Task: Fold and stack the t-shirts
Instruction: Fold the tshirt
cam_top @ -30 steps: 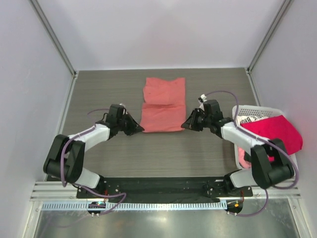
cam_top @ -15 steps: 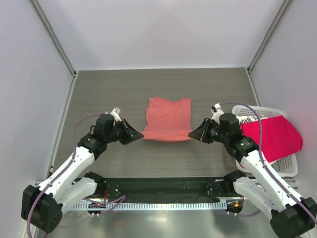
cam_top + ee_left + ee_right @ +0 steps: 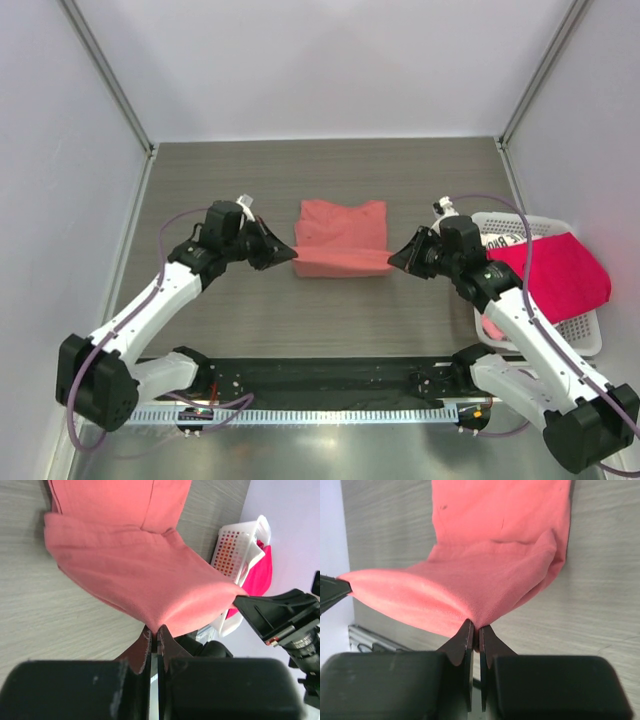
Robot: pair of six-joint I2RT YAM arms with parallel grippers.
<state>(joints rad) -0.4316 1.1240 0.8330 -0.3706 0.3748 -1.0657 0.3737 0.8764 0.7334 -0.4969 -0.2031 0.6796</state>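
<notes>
Nearest the camera in the overhead view, the two white-and-black arms rise from a long black base plate (image 3: 330, 375) at the near edge of the grey wood-grain table (image 3: 220, 170) and reach inward toward the middle.

The left gripper (image 3: 283, 254) is clamped on the near left corner of the plain salmon-coral cloth t-shirt (image 3: 342, 235). Its own wrist camera shows the dark fingers (image 3: 156, 632) pressed together with only a thin seam of cloth between them. The right gripper (image 3: 397, 259) is pinched tight in the same way on the near right corner, and its wrist view shows the fingers (image 3: 474, 627) closed on a pleat of fabric.

Between the two grips, the near edge of the salmon-coral cloth t-shirt (image 3: 140, 570) is held off the table and sags in a shallow curve from one corner to the other. Beyond that raised edge, the rest of the garment (image 3: 485, 580) lies flat on the tabletop at the centre, its far hem toward the back wall.

To the right, just beside the right arm's forearm, stands a white plastic lattice basket (image 3: 583, 330). A bright crimson-pink cloth t-shirt (image 3: 555, 270) is draped over it and spills past its right rim. A white cloth t-shirt with dark lettering (image 3: 497, 243) shows at the basket's far-left corner. The left wrist view catches the same basket (image 3: 235, 545) beyond the held fabric.

Farther back the table runs to pale walls.
</notes>
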